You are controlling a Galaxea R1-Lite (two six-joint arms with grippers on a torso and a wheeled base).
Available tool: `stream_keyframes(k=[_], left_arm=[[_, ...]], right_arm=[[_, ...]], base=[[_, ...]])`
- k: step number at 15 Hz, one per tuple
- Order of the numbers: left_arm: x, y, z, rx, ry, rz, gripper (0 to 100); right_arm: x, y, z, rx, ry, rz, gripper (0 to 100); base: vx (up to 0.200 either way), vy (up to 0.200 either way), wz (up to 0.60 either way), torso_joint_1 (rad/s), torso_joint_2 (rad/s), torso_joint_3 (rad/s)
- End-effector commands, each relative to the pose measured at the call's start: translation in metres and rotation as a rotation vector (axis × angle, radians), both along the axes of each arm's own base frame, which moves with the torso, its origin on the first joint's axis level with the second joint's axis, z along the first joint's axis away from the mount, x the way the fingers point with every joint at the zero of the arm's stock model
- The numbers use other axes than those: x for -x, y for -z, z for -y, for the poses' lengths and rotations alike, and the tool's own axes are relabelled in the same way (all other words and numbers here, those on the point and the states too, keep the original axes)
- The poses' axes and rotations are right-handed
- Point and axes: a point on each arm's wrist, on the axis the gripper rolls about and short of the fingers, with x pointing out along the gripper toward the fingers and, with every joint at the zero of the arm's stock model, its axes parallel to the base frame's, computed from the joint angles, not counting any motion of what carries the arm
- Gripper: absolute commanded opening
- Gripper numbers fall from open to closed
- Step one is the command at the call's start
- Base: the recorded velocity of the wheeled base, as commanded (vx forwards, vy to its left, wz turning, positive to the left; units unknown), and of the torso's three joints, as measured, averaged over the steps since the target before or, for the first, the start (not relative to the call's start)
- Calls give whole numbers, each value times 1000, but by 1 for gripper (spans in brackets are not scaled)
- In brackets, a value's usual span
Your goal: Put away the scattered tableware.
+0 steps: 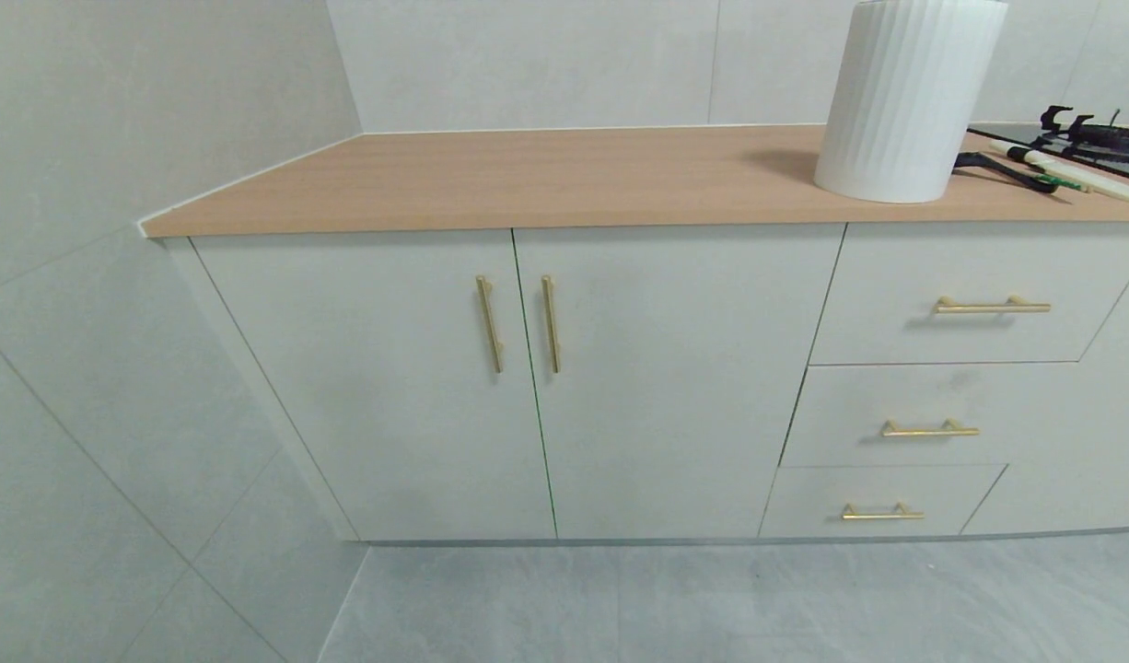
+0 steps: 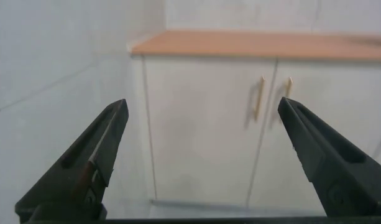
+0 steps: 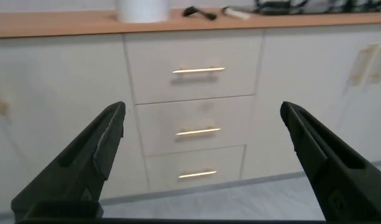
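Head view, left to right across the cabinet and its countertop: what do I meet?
Left door handle → right door handle → white ribbed container → cream-handled utensil, lying at the far right.

The worktop (image 1: 528, 180) is warm wood-brown with a faint grain. The cabinet doors (image 1: 380, 387) and drawers (image 1: 951, 331) are pale grey-white, with brass-gold bar handles (image 1: 490, 322). Near the worktop's right edge stands a white container (image 1: 905, 101) with vertical ribbing. Beside it lie a black utensil (image 1: 997, 168) and a cream utensil (image 1: 1094, 183). The wall tiles (image 1: 113, 184) and floor tiles (image 1: 712, 599) are light grey. The left gripper's fingers (image 2: 97, 162) and right gripper's fingers (image 3: 91, 162) are black.
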Motion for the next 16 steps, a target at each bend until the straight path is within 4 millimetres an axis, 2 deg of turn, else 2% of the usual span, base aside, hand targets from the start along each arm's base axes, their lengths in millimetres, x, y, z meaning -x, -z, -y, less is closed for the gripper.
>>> stream_keyframes(k=[1,3,5,7,8,9,12,16], left_arm=[[10,7,0,12,-41,43,100],[6,13,2,27,-114,21,100],[-7,29,3,37,-191,-4,100],[-10,51,8,-7,-239,3,100],[-15,70,10,-44,-209,-31,100],[-20,78,10,-42,-205,-56,100],[-40,122,12,-67,-138,-178,100],[-43,134,13,-73,-91,-261,100]], right_arm=[[4,20,-1,-8,34,19,100],[-6,35,-1,-12,43,-44,100],[-24,67,-1,-9,40,-147,100],[-34,85,-1,-6,35,-132,100],[-39,92,-2,0,7,-122,100],[-39,96,-2,0,-19,-155,100],[-39,97,-4,9,-98,-164,100],[-39,104,-6,-10,-184,-237,100]], base=[[0,0,0,0,0,0],[0,0,0,0,0,0],[0,0,0,0,0,0],[0,0,0,0,0,0],[0,0,0,0,0,0],[0,0,0,0,0,0],[0,0,0,0,0,0],[0,0,0,0,0,0]])
